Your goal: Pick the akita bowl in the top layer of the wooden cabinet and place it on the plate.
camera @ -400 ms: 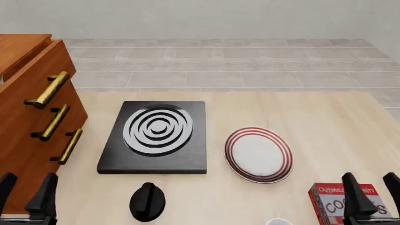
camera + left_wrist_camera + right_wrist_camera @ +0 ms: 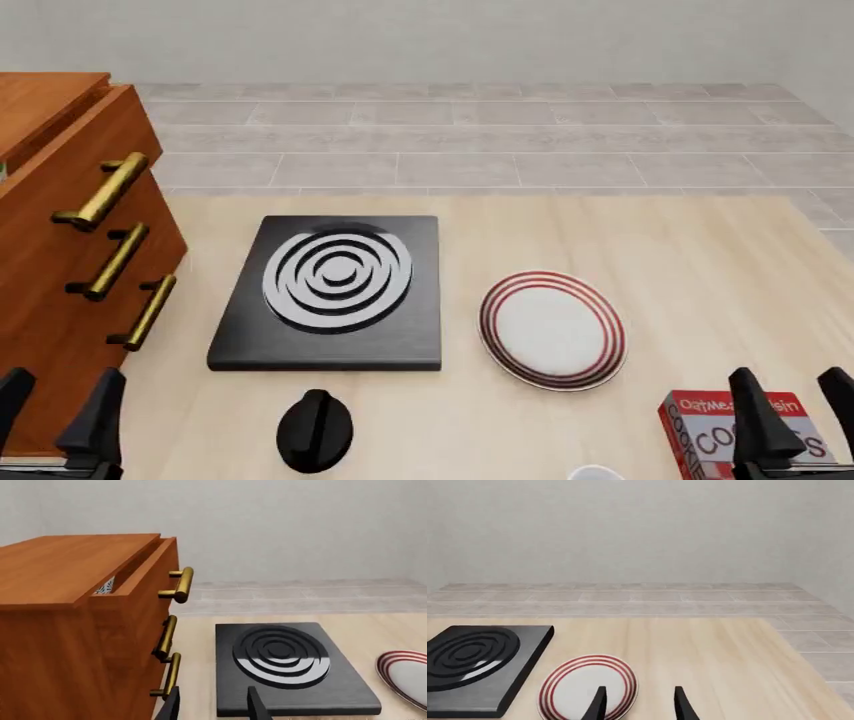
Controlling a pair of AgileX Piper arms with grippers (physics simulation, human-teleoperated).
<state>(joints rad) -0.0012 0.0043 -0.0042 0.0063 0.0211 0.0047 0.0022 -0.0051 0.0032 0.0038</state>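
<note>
The wooden cabinet [image 2: 54, 250] stands at the table's left edge, its three drawers each with a brass handle. The top layer [image 2: 143, 570] is pulled out a little. Through the gap only a speckled sliver of the akita bowl [image 2: 103, 586] shows. The red-ringed white plate [image 2: 551, 328] lies right of centre and nothing is on it; the plate [image 2: 587, 687] also lies just beyond the right fingers. My left gripper [image 2: 56, 420] is open at the near left beside the cabinet's base. My right gripper [image 2: 794, 420] is open at the near right, holding nothing.
A black stove slab [image 2: 334, 290] with silver rings lies between cabinet and plate. In front of it stands a black knob-like object [image 2: 315, 430]. A red cookie box [image 2: 721, 435] lies beside the right gripper, and a small white object [image 2: 597, 470] peeks in at the near edge.
</note>
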